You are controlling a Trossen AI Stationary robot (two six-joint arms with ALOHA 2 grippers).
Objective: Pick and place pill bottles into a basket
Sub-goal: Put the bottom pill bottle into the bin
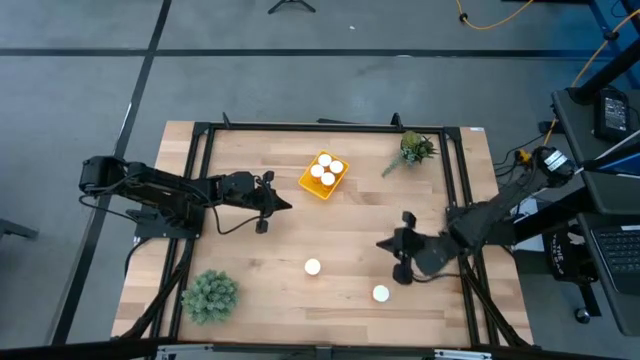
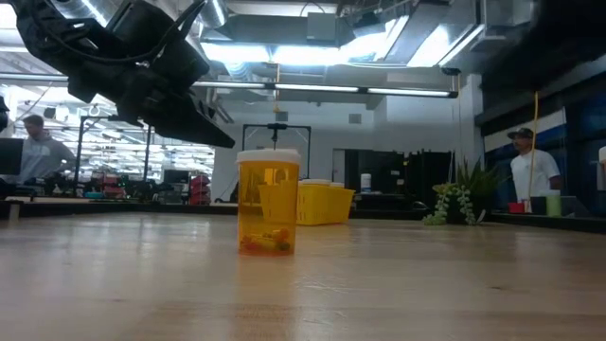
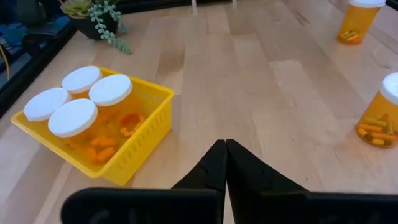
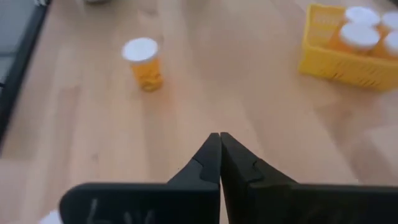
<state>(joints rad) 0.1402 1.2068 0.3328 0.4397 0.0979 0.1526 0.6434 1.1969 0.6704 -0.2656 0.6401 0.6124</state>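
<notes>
The yellow basket [image 1: 309, 184] stands at the far middle of the table with several white-capped pill bottles [image 3: 81, 115] upright in it. Two more orange pill bottles stand upright on the wood toward the near edge, one [image 1: 313, 266] in the middle and one [image 1: 380, 293] to its right. My left gripper [image 1: 287, 206] hangs shut and empty just left of and nearer than the basket [image 3: 146, 134]. My right gripper [image 1: 381, 243] is shut and empty above the table, right of the middle bottle [image 4: 144, 62] and beyond the right one.
A round green plant [image 1: 210, 295] sits at the near left and a trailing plant [image 1: 414, 150] at the far right. A black frame [image 1: 330, 128] runs around the tabletop. People [image 2: 530, 170] stand in the room beyond the table. Bare wood lies between the two grippers.
</notes>
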